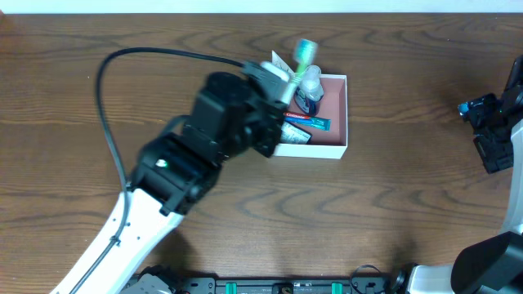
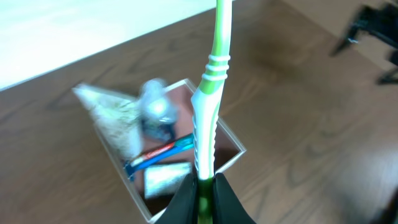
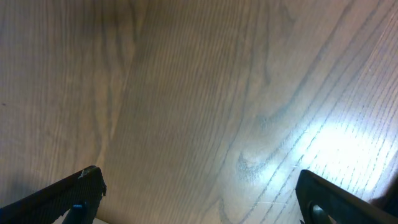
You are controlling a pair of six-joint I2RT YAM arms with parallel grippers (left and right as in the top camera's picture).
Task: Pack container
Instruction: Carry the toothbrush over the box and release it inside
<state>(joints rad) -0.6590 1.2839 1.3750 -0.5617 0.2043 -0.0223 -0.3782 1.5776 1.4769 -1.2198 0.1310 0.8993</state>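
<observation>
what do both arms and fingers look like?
The left arm: white tubular link, bulky black housings, a small green spot, a black cable looping off it; left fingers black, tapered. The right arm: black head with a blue mark, pale link below; right fingers black, blocky.

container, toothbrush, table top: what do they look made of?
Container: likely cardboard; matte white walls, dull pink inside, thin straight sides.
Toothbrush: plastic, glossy green and white, moulded ridges.
Table: wood or wood-look laminate, satin; grain shows and a bright glare reflects.
</observation>
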